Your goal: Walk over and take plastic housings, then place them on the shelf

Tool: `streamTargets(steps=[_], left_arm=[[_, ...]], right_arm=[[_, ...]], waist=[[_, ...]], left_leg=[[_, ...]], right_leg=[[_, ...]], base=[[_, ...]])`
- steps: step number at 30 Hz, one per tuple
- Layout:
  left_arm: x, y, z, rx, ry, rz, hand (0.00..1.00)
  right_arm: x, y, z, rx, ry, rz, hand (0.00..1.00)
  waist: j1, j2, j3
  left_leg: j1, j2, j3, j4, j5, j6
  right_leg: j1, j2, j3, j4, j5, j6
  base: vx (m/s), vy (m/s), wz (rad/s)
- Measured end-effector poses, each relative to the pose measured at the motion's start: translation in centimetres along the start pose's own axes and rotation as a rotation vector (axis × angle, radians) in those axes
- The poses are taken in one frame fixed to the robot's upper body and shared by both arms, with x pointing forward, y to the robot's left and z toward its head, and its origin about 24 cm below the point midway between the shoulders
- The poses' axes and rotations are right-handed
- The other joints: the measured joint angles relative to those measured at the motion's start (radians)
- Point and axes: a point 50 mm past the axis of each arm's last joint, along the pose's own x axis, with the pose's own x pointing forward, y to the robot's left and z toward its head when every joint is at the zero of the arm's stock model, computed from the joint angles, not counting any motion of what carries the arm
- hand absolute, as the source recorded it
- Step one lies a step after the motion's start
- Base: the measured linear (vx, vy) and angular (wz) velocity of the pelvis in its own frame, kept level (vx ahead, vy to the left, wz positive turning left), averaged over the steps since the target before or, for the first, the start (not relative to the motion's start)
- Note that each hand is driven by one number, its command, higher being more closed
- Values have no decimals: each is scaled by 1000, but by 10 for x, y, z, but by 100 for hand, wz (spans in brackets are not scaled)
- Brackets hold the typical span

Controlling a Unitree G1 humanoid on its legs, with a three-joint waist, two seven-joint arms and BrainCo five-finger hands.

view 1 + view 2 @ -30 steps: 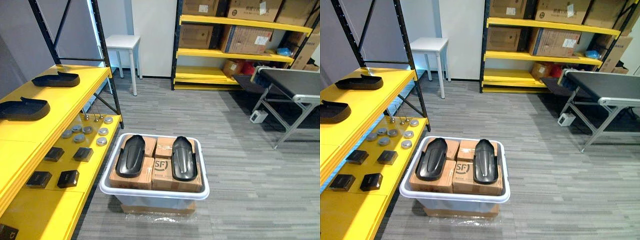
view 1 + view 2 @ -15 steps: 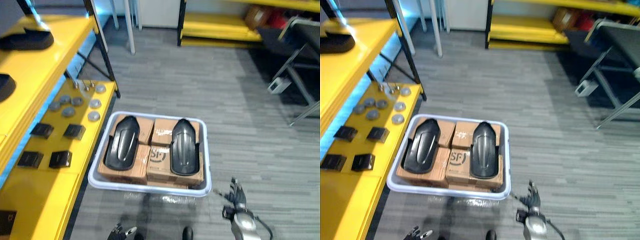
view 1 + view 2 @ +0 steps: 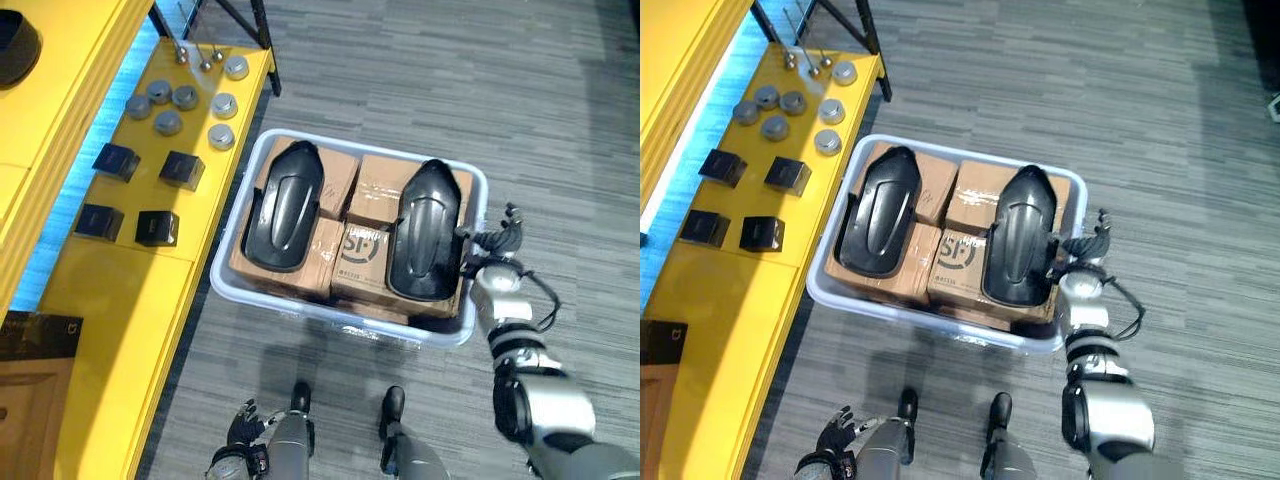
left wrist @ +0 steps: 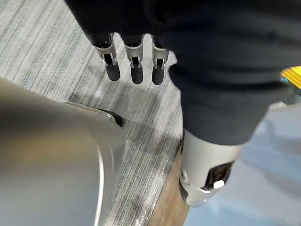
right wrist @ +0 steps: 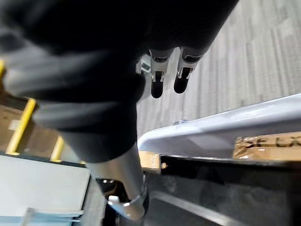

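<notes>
We see two black plastic housings, one on the left [image 3: 283, 205] and one on the right [image 3: 425, 230], lying side by side on cardboard boxes [image 3: 365, 250] in a pale bin [image 3: 330, 311] on the floor, just beside the yellow shelf [image 3: 110, 290]. Our right hand [image 3: 495, 243] hovers at the bin's right rim beside the right housing, fingers spread and holding nothing. Our left hand [image 3: 835, 432] hangs low, fingers straight.

Right hand [image 3: 497, 243] out ahead on the right, arm extended, fingers straight and spread, holding nothing. Left hand [image 3: 240, 428] low at near left, fingers relaxed, empty.
</notes>
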Motion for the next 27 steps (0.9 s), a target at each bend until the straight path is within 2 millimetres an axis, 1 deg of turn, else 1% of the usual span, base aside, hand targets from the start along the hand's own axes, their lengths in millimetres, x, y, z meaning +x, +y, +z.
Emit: streamTargets(steps=[1, 5, 7, 9, 12, 16, 20, 22, 23, 24, 25, 26, 27], left_arm=[[1, -2, 2, -5, -1, -4, 0], [2, -4, 6, -27, -12, -7, 0], [3, -6, 8, -28, -18, -11, 0], [4, -8, 10, -31, -22, -18, 0], [5, -12, 12, -35, -22, -28, 0], [4, -19, 15, -46, -32, -47, 0], [4, -29, 23, -59, -68, -78, 0], [0, -40, 34, -42, -129, -132, 0], [-2, -42, 37, -42, -153, -144, 0], [-7, -45, 46, -43, -210, -168, 0], [-10, -45, 51, -46, -244, -180, 0], [-19, -43, 63, -69, -321, -195, 0], [-23, -42, 66, -83, -344, -200, 0]], right_arm=[[1, -1, -3, -12, 30, 8, 100], [3, 1, -12, -43, 117, 62, 100], [6, -2, -6, -65, 117, 61, 100], [10, -9, 2, -94, 108, 78, 100], [11, -6, 6, -151, 105, 119, 100], [10, 1, 8, -252, 92, 176, 100], [11, 0, 17, -246, 58, 175, 100], [13, -7, 19, -229, 59, 148, 100], [14, -8, 20, -230, 57, 143, 100], [15, -13, 22, -253, 48, 126, 100], [16, -15, 23, -275, 39, 117, 100], [17, -17, 24, -317, 26, 105, 100], [16, -17, 24, -344, 19, 105, 100]], waist=[[1, 2, 1], [5, 6, 2], [6, 7, 2], [5, 8, 2], [4, 9, 2], [7, 24, -1], [4, 27, -2], [-2, 28, -3], [-4, 29, -4], [-10, 33, -7], [-13, 34, -7], [-24, 37, -11], [-30, 41, -14]], left_leg=[[-16, -1, -9, 8, -1, 1], [-58, -2, -26, 22, -4, 1], [-78, -3, -36, 33, -4, 0], [-100, -4, -45, 44, -4, 0], [-108, -6, -47, 47, -4, 0], [-102, -8, -48, 47, -4, -1], [-64, -14, -47, 21, 3, -3], [1, -28, -46, -28, 27, -1], [17, -32, -47, -41, 32, -2], [45, -38, -51, -70, 41, -3], [60, -39, -53, -84, 48, -1], [94, -42, -63, -118, 65, -4], [105, -42, -67, -128, 68, -4]], right_leg=[[-10, 0, -5, 4, 0, 0], [-41, 0, -24, 16, 0, 0], [-60, 0, -27, 30, 0, -1], [-79, -2, -36, 46, -1, -1], [-98, -10, -46, 81, -14, -3], [-100, -23, -62, 126, -39, -5], [-76, -38, -75, 140, -46, -7], [-25, -51, -78, 126, -46, -6], [-11, -53, -78, 119, -46, -6], [16, -55, -81, 99, -44, -4], [30, -55, -83, 89, -40, -3], [68, -53, -91, 54, -27, -3], [84, -51, -98, 39, -21, -3]], base=[[-111, 21, 11], [-71, -1, 13], [-55, -18, 6], [-65, -34, 8], [-58, -49, 9], [-50, -62, 17], [-31, -39, 13], [-26, -19, 14], [-22, -8, 15], [-16, -7, 12], [-6, -11, 16], [4, -17, 14], [13, -18, 15]])
